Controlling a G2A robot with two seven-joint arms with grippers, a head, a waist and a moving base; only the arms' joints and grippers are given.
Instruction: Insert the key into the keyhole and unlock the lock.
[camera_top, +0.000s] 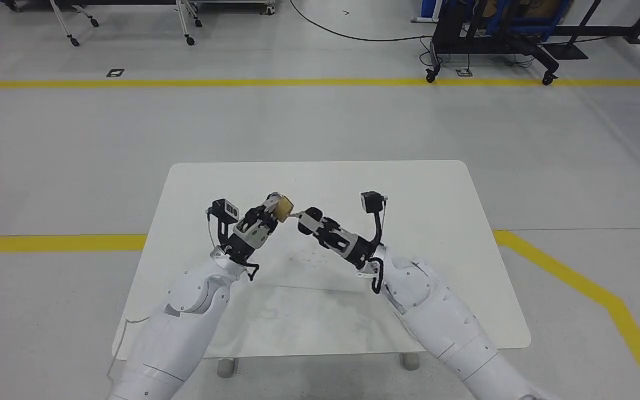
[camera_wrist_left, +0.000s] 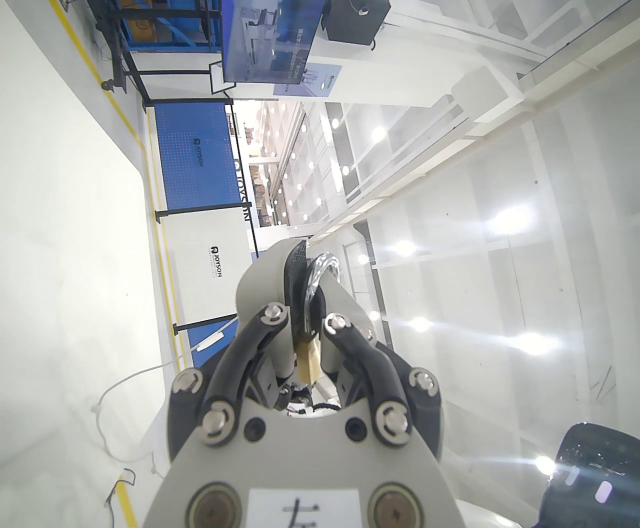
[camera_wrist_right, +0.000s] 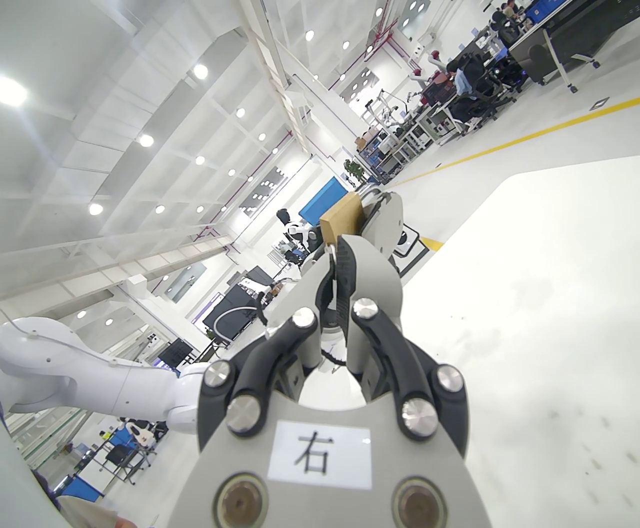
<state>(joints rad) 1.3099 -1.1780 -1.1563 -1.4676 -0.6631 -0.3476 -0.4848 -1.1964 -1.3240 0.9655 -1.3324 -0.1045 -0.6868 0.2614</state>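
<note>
Jaws of the left gripper (camera_top: 270, 211) are clamping the lock (camera_top: 284, 207), holding it in the air over the tabletop (camera_top: 430, 200), nearer its far edge. Jaws of the right gripper (camera_top: 304, 219) are pinching the key (camera_wrist_right: 331, 251), which is meeting the lock's brass end just past the fingertips. Insertion seems to be starting, but its depth is hidden. Turning the key and unlocking are not yet done.

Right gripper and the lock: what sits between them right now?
Only the key, pinched in the right gripper, reaching the lock; the right wrist view shows it.
</note>
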